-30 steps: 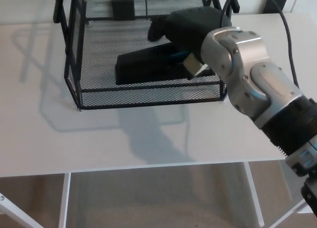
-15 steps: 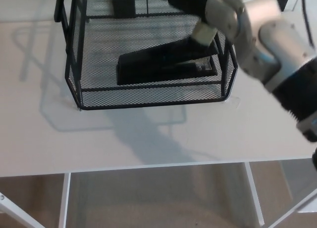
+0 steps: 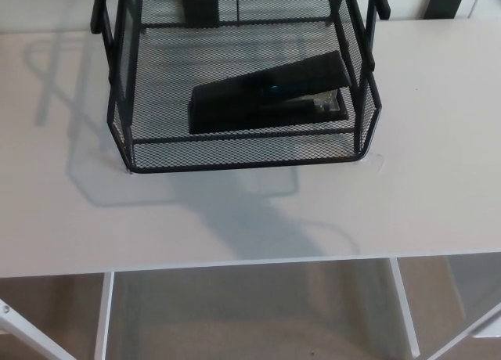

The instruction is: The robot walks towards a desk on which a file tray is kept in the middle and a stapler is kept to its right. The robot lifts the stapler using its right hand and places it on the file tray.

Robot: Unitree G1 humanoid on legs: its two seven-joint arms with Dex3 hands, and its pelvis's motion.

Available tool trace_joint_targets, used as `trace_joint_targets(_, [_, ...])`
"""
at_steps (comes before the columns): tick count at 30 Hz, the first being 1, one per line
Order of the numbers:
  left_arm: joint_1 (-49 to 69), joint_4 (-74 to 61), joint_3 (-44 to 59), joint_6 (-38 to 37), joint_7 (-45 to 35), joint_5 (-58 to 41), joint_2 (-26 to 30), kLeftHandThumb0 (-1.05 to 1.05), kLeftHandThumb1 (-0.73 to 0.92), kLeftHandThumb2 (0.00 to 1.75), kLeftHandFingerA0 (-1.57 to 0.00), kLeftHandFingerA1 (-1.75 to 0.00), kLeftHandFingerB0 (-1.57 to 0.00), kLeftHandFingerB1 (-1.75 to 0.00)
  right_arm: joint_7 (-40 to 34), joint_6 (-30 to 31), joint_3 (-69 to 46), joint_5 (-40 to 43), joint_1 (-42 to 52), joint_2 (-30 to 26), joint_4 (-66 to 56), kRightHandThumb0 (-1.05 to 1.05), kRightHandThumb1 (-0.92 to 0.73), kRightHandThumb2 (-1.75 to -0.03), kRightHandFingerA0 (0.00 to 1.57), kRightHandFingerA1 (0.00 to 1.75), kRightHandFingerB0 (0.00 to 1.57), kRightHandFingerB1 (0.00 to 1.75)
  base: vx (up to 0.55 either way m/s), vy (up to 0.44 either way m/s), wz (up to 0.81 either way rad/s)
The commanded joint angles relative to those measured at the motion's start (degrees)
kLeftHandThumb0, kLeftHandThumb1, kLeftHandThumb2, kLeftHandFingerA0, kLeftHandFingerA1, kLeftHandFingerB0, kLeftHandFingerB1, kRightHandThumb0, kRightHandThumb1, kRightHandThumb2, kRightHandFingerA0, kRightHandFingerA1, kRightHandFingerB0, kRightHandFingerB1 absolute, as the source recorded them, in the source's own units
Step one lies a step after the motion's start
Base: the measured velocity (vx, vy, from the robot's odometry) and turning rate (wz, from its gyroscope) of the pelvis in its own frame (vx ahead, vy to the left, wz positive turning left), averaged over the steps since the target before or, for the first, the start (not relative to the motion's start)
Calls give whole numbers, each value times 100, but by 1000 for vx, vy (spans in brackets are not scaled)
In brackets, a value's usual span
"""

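Black stapler (image 3: 266, 102) lies flat in the mesh file tray (image 3: 235, 163), mid-tabletop (image 3: 438, 141). Right hand and left hand are out of frame, so their state is unknown. Placement looks done; keep the arm clear of the tray walls.

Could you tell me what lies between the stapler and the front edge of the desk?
In the head view, past the stapler comes the file tray's mesh front wall, then bare desk.
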Motion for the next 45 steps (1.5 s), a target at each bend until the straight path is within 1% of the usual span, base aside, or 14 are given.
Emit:
trace_joint_targets(1, [-115, 189, 10, -187, 57, 75, 141, -59, 73, 62, -63, -45, -44, -38, 1203, 275, -1178, 1055, -25, -1311, -894, -105, -69, -102, 0, 7, 0, 7, 0, 0, 0])
trace_joint_targets(12, [-67, -49, 146, -124, -34, -56, 222, -60, 73, 62, -62, -45, -42, -38, 1628, -572, -4979, 2043, 3291, -3689, -1257, -105, -76, -108, 0, 2, 0, 0, 0, 0, 0])
trace_joint_targets(14, [-83, -85, 163, -109, -52, -81, 218, -60, 74, 62, -61, -45, -42, -38, 1676, -125, -5795, 2023, 3890, -3524, -1452, -99, -72, -101, 0, 9, 0, 1, 0, 0, 0])
trace_joint_targets(15, [-68, -78, 158, -158, -57, -69, 229, -61, 74, 63, -61, -45, -41, -38, 1421, -198, -6251, 1759, 4438, -3422, -1445, -84, -83, -65, 69, 108, 0, 10, 0, 0, 0])
trace_joint_targets(17, [-57, -108, 169, -173, -74, -81, 234, -60, 74, 62, -62, -45, -42, -39, 1413, 271, -6841, 1608, 5026, -3238, -1507, -82, -65, -99, 57, 87, 0, 16, 0, 0, 0])
trace_joint_targets(18, [-80, -120, 171, -119, -77, -88, 238, -60, 73, 63, -61, -45, -42, -38, 1257, 92, -7285, 1673, 5544, -3000, -1427, -81, -64, -100, 0, 17, 0, 15, 0, 0, 0])
trace_joint_targets(21, [-103, -91, 199, -119, -97, -120, 235, -60, 73, 62, -61, -45, -42, -38, 424, -823, -7886, 1903, 6684, -2410, -989, -89, -68, -101, 0, 6, 0, 10, 0, 0, 0])
trace_joint_targets(23, [50, -219, 278, -80, -100, -201, 214, -55, 57, 99, -57, -63, -29, -50, -379, -925, -7903, 1962, 7277, -1916, -507, -98, -69, -101, 28, 53, 1, 21, 0, 0, 0])
trace_joint_targets(26, [59, -178, 283, -88, -83, -195, 227, -58, 73, 62, -62, -46, -44, -40, -985, -1350, -7683, 2126, 7787, -1808, 609, -105, -69, -105, 6, 29, 1, 25, 0, 0, 0])
trace_joint_targets(27, [7, -96, 296, -94, -89, -206, 236, -57, 74, 62, -61, -46, -42, -40, -1182, -1427, -7616, 2198, 7906, -1690, 903, -96, -77, -64, 4, 52, 3, 39, 0, 0, 0])
trace_joint_targets(30, [-37, -165, 302, -68, -94, -219, 234, -57, 75, 62, -61, -46, -43, -40, -1842, -1862, -7391, 2390, 8010, -1442, 1905, -99, -59, -100, 82, 95, 5, 50, 0, 0, 0])
trace_joint_targets(34, [-169, -162, 356, 2, -55, -262, 236, -57, 74, 62, -62, -46, -42, -39, -2354, -1607, -7290, 2533, 7819, -1057, 2527, -96, -59, -97, 18, 67, 5, 52, 0, 0, 0])
trace_joint_targets(41, [-269, -69, 299, 6, -34, -193, 216, -58, 73, 61, -60, -45, -42, -39, -2899, -1505, -7438, 2902, 7641, -387, 3074, -89, -69, -61, 28, 78, 8, 55, 0, 0, 0])
trace_joint_targets(45, [-246, -70, 352, 48, -50, -244, 230, -57, 73, 61, -61, -45, -42, -39, -3036, -1861, -7288, 2876, 7621, -137, 3362, -96, -57, -96, 42, 76, 8, 55, 0, 0, 0])
